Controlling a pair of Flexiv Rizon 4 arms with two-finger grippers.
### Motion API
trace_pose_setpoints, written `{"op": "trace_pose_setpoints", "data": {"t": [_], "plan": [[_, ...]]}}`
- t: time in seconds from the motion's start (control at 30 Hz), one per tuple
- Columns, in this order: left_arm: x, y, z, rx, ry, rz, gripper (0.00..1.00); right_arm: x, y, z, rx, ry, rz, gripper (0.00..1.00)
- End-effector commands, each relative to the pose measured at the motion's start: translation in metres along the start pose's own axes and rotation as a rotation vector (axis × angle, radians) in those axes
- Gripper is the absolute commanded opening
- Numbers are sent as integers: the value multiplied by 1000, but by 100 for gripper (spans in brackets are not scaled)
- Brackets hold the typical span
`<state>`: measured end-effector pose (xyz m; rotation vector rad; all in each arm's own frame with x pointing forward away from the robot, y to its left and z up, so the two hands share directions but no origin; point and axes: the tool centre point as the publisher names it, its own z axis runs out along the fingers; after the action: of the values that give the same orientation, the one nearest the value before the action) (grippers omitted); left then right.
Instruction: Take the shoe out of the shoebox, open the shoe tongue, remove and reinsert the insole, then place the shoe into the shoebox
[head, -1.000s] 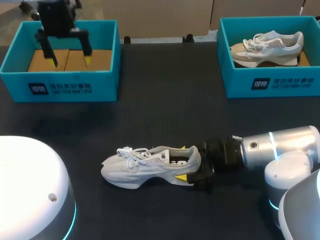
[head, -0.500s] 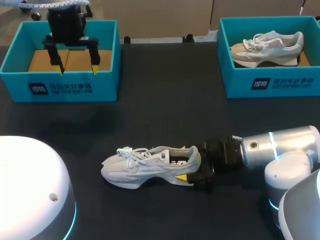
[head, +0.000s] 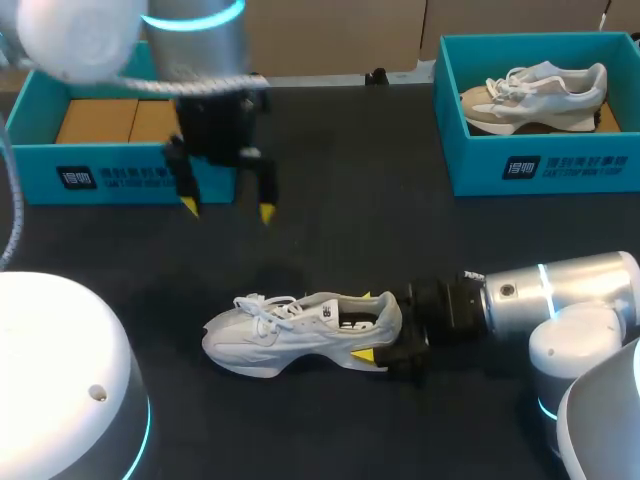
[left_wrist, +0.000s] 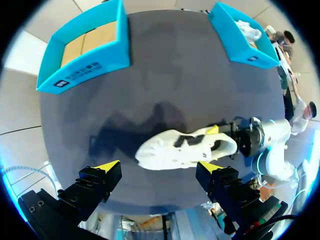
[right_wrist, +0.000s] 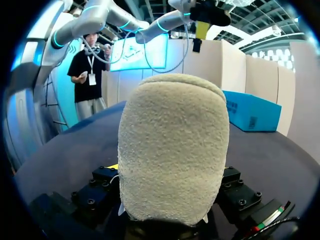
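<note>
The empty shoebox (head: 130, 178) lies just behind the left gripper (head: 227, 208), which hangs wide open, holding nothing. The shoe (head: 280, 325) lies ahead of it on the table, heel clamped in the right gripper (head: 368, 326). Risk: a hard tongue pull could twist the heel free.

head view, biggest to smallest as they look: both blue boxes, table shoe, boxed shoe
1. Left box and right box: about alike; the left arm hides part of the left one.
2. Table shoe.
3. Boxed shoe, smaller-looking, though it lies farther from the camera.
</note>
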<state>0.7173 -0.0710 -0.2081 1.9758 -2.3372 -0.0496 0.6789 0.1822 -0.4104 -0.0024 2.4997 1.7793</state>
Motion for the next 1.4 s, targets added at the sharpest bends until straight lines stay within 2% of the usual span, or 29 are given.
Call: {"op": "trace_pose_setpoints", "data": {"t": [0.03, 0.17, 0.33, 0.67, 0.73, 0.93, 1.13, 1.4], "plan": [[24, 17, 15, 45, -5, 10, 100, 0, 1, 1, 4, -1, 1, 0], [44, 25, 27, 33, -12, 7, 100, 0, 1, 1, 4, -1, 1, 0], [66, 28, 37, -31, -6, -76, 100, 0, 1, 1, 4, -1, 1, 0], [66, 28, 37, -31, -6, -76, 100, 0, 1, 1, 4, -1, 1, 0], [70, 27, 46, -77, -6, -56, 100, 0, 1, 1, 4, -1, 1, 0], [100, 36, 74, -98, -74, -78, 100, 0, 1, 1, 4, -1, 1, 0], [114, 38, 94, -106, -129, -120, 100, 0, 1, 1, 4, -1, 1, 0], [124, 33, 109, -109, -194, -169, 100, 0, 1, 1, 4, -1, 1, 0]]}}
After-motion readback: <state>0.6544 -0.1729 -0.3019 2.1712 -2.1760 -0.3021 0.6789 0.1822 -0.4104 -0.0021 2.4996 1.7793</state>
